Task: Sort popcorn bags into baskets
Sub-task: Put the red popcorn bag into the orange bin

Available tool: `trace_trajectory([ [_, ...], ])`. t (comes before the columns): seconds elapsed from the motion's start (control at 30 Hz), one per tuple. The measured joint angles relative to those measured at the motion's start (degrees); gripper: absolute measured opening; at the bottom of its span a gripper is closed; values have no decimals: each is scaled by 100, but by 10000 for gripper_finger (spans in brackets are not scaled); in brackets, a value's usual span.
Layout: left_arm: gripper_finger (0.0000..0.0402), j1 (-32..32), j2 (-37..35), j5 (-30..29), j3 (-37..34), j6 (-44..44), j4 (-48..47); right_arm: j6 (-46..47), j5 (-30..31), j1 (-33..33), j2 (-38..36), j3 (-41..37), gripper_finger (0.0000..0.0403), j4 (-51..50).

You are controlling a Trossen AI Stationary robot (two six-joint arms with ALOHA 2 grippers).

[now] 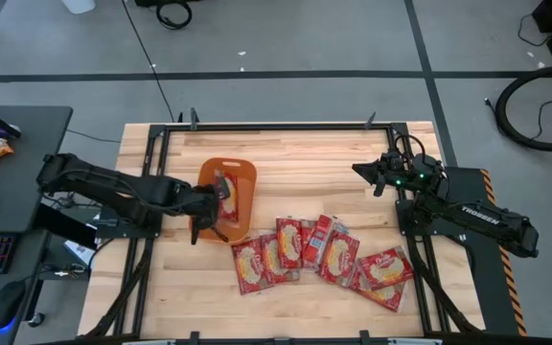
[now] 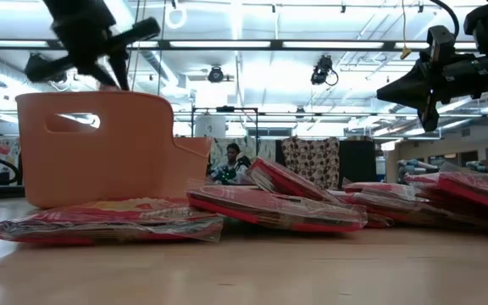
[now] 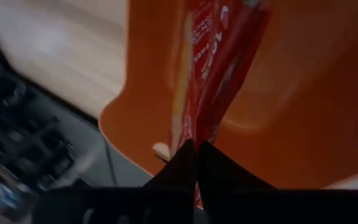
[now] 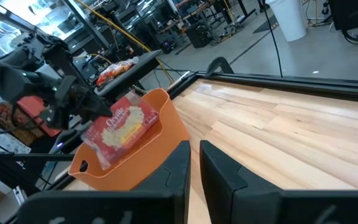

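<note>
Wooden table (image 1: 286, 158) — left claw (image 1: 220, 195) clamps a popcorn bag (image 1: 226, 188) over the orange tub (image 1: 242, 216), loose bags (image 1: 319, 254) beside.

The high view looks straight down on the whole wooden table (image 1: 286, 163), with the left arm at 9 o'clock and the right arm at 3 o'clock. The low view sits at tabletop height, very near the popcorn bags (image 2: 269, 207), facing level into the room. The left wrist view hangs close over the orange basket (image 3: 303, 118). The right wrist view looks across the table from farther off. All four views share that basket (image 1: 228, 196) (image 2: 100, 148) (image 4: 135, 162).
</note>
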Motion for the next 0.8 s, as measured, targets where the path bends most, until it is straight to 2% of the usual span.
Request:
trace_trajectory([
  [0.23,12,-42,4,-11,-510,1457,1066,2,1,-1,0,0,40,0],
  [0.43,20,68,96,108,-527,1461,1024,2,1,1,0,0,40,0],
  [0.8,97,70,426,209,-527,900,898,2,-1,1,1,0,40,16],
])
